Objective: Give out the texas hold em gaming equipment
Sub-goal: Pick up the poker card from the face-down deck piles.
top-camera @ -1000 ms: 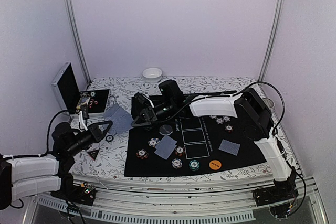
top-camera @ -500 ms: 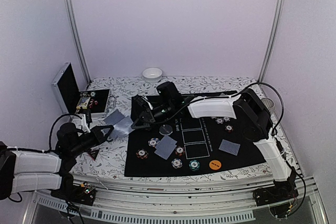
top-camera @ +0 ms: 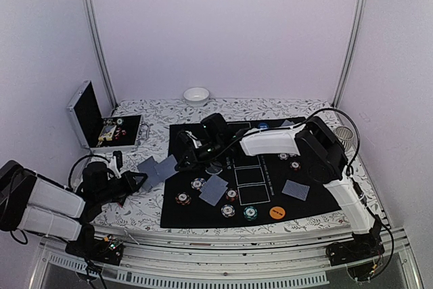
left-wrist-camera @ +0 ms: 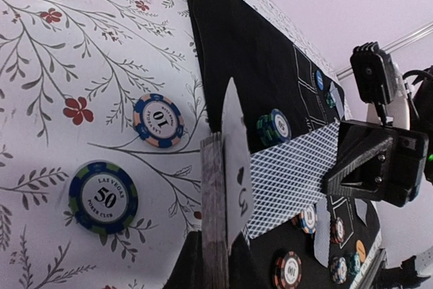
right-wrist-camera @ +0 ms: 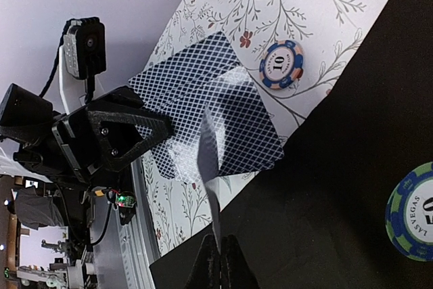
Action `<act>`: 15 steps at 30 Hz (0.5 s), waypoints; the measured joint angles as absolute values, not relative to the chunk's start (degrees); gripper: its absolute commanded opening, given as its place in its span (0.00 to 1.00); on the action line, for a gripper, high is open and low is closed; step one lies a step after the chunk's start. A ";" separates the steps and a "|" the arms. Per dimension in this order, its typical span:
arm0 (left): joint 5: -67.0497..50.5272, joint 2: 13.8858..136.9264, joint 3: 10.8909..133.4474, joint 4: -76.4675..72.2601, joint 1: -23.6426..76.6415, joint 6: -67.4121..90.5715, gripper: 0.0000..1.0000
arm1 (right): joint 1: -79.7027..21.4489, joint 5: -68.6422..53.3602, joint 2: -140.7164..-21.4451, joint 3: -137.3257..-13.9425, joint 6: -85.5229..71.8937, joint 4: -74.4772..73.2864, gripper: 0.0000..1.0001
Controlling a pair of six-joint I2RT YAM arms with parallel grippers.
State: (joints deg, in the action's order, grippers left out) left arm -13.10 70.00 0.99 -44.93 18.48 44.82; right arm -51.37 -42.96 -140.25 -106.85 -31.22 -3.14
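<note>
Two arms were engaged, with one card in transfer.

Far left: the silver case (top-camera: 84,116) stood open on the counter (top-camera: 270,107). It had pieces inside, too small to identify.

My left jaws were clamped on the deck (left-wrist-camera: 212,214), held on edge low over the floral cloth. A 50 chip (left-wrist-camera: 103,196) and a 10 chip (left-wrist-camera: 157,120) lay flat on the cloth beside it, off the mat.

My right jaws were pinched together on the far end of the top card (left-wrist-camera: 291,174), which spanned from the deck toward the black mat (top-camera: 318,197). I could not tell whether it had come free of the deck.

On the mat:
- A face-down left card (top-camera: 214,189) lay with mat chips (top-camera: 197,183) spread around it.
- The printed boxes in the middle looked unfilled.
- An orange button (top-camera: 276,212) sat near the front edge.
- A face-down right card (top-camera: 295,189) lay beyond it.
- More far chips (top-camera: 289,159) sat behind that card.

Judgement: roughly midway. Some chips, cards and a button were set out. The deck looked thick, two chips sat off the mat, and the case was not emptied, so further dealing and placing remained.
</note>
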 measured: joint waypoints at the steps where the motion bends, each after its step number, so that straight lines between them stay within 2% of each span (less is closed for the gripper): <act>1: -13.10 70.24 0.89 -45.17 18.37 44.82 0.00 | -51.35 -42.50 -140.09 -106.85 -30.96 -3.68 0.02; 5: -12.95 70.06 0.78 -45.63 18.28 44.82 0.00 | -51.09 -40.80 -135.50 -103.98 -30.28 -5.98 0.02; 8: -12.80 69.12 0.78 -45.34 18.22 44.60 0.00 | -50.13 -38.68 -125.95 -97.73 -30.20 -6.35 0.02; 15: -12.45 65.06 0.93 -43.88 17.98 43.44 0.00 | -41.52 -30.33 -93.36 -71.13 -34.81 -4.69 0.02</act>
State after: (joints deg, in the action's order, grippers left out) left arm -12.45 65.06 0.93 -43.88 17.98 43.44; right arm -41.52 -30.33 -93.36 -71.13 -34.81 -4.69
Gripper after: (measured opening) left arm 0.074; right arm 0.021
